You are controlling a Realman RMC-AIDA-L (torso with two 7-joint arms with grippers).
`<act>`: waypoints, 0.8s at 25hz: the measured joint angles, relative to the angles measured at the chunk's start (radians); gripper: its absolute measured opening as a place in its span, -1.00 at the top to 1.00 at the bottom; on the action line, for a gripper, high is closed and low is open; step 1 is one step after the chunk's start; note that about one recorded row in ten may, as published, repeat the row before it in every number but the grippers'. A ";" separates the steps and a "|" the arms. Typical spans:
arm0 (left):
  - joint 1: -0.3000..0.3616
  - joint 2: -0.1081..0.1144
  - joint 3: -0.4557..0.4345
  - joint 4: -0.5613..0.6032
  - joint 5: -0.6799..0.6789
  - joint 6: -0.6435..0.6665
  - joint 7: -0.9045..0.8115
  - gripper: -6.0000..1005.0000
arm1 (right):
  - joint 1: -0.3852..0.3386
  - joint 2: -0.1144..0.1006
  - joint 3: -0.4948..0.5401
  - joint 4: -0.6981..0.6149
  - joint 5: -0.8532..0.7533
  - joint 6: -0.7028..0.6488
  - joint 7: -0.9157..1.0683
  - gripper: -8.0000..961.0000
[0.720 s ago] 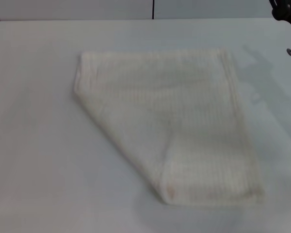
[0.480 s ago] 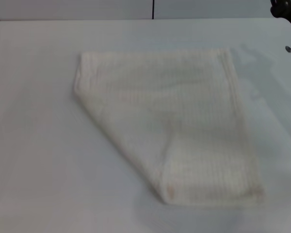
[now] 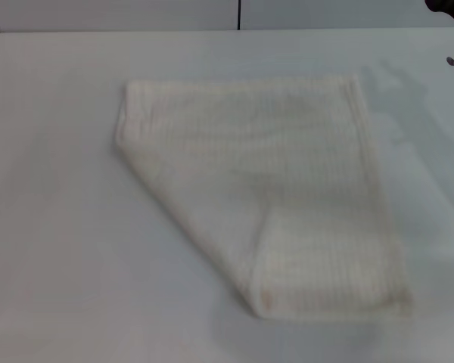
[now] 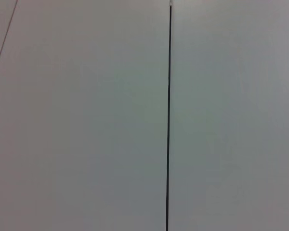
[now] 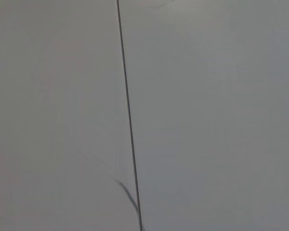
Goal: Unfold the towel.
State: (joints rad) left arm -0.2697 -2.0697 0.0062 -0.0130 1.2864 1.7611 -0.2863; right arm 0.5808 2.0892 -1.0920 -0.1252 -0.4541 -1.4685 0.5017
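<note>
The towel [image 3: 265, 189] lies folded on the white table [image 3: 53, 227] in the head view, a cream-white waffle-weave cloth with one diagonal folded edge running from the far left to the near middle. Its red tag does not show. A dark part of my right arm [image 3: 448, 6] shows at the far right corner, well away from the towel; its fingers do not show. My left gripper is out of view. The two wrist views show only a plain grey wall panel [image 4: 86, 115] with a dark seam [image 4: 168, 120], the same in the right wrist view [image 5: 127, 110].
The table's far edge [image 3: 136, 31] meets a grey wall. Bare tabletop lies to the left of the towel and in front of it.
The dark part of the right arm at the far right corner has shifted slightly. The towel has not moved.
</note>
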 joint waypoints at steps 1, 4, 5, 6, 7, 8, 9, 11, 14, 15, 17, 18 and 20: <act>0.000 0.000 0.000 0.000 0.000 0.000 0.000 0.12 | 0.000 0.000 0.000 0.000 0.000 0.000 0.000 0.44; -0.004 0.000 0.005 -0.003 0.006 0.001 0.032 0.04 | -0.005 0.000 -0.002 0.001 0.000 -0.004 0.000 0.38; -0.004 0.000 0.005 -0.003 0.006 0.001 0.032 0.02 | -0.010 0.000 -0.003 0.000 0.000 -0.008 0.000 0.36; -0.006 0.001 0.005 -0.003 0.006 0.001 0.038 -0.01 | -0.014 0.000 -0.003 -0.001 0.000 -0.011 0.000 0.34; -0.008 0.001 0.004 -0.003 0.006 0.002 0.040 -0.03 | -0.017 0.000 -0.003 -0.001 0.000 -0.014 0.000 0.30; -0.008 0.001 0.003 -0.003 0.006 0.002 0.040 -0.03 | -0.020 0.000 -0.002 -0.001 0.000 -0.017 0.000 0.26; -0.009 0.001 0.002 -0.003 0.006 0.002 0.040 -0.02 | -0.021 0.000 -0.002 -0.001 0.000 -0.018 0.002 0.21; -0.011 0.001 -0.002 -0.012 0.003 0.003 0.039 -0.01 | -0.023 0.000 -0.002 -0.001 0.000 -0.020 0.005 0.13; -0.013 0.000 -0.015 -0.028 0.000 0.000 0.039 0.00 | -0.020 0.000 0.001 0.001 0.000 -0.019 0.006 0.37; -0.013 0.000 -0.015 -0.029 0.000 -0.003 0.039 0.01 | -0.018 0.000 0.001 0.001 0.000 -0.019 0.006 0.46; -0.013 0.000 -0.016 -0.029 0.000 -0.005 0.039 0.01 | -0.016 0.000 -0.002 0.002 0.000 -0.020 0.006 0.49; -0.013 0.000 -0.016 -0.029 0.001 -0.005 0.039 0.02 | -0.016 0.000 -0.002 0.002 0.000 -0.020 0.006 0.44; -0.011 0.001 -0.014 -0.029 0.002 -0.003 0.037 -0.37 | -0.016 0.000 -0.002 0.001 0.000 -0.020 0.010 0.35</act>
State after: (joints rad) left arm -0.2809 -2.0690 -0.0079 -0.0418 1.2882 1.7584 -0.2491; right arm 0.5650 2.0893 -1.0943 -0.1240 -0.4542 -1.4885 0.5119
